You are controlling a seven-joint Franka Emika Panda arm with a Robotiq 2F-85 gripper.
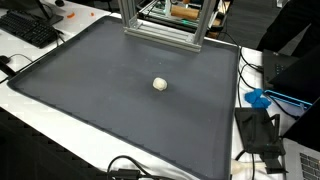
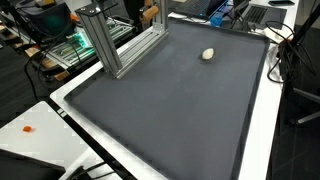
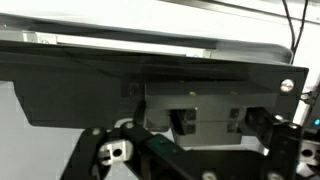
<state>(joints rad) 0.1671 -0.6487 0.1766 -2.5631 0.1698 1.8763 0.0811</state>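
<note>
A small cream-coloured ball (image 1: 160,84) lies alone on the wide dark mat (image 1: 90,110), toward its far side; it also shows as the ball (image 2: 208,54) on the mat (image 2: 170,115). The arm appears in neither exterior view. In the wrist view my gripper (image 3: 200,140) rises from the bottom edge. Its fingers (image 3: 108,150) stand wide apart and open, with nothing between them. Close in front of it, a dark flat panel (image 3: 80,90) fills most of the picture. The ball is not visible there.
An aluminium frame (image 1: 165,25) stands at the mat's far edge and shows again as the frame (image 2: 120,40). A black keyboard (image 1: 30,28) lies beyond one corner. A blue object (image 1: 258,98) and black cables (image 1: 262,135) sit off the mat's side.
</note>
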